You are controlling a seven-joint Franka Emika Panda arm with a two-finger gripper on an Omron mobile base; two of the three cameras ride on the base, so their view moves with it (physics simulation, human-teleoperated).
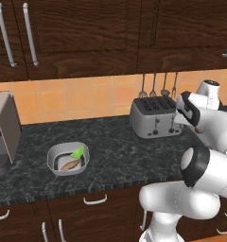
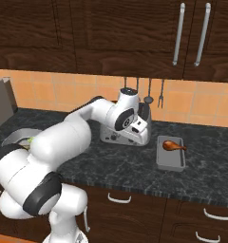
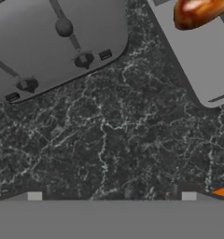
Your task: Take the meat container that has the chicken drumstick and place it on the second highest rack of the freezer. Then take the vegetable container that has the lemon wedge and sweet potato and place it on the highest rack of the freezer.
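Note:
The meat container (image 2: 170,160) is a grey rectangular tray on the dark counter, right of the toaster, with the chicken drumstick (image 2: 173,145) at its far end. In the hand view the meat container (image 3: 202,60) and the drumstick (image 3: 198,11) sit at the top right. My gripper (image 2: 137,129) hangs open over the counter in front of the toaster, left of the tray and apart from it. Its fingertips (image 3: 34,196) stand wide with nothing between them. The vegetable container (image 1: 53,163), a round grey bowl, holds the lemon wedge (image 1: 77,152) and sweet potato (image 1: 70,164). The freezer is out of view.
A silver toaster (image 1: 153,116) stands against the tiled wall, close behind my hand. A coffee machine (image 1: 2,134) is at the far left of the counter. Utensils (image 1: 155,85) hang above the toaster. Dark cabinets run overhead, and drawers lie below the counter edge.

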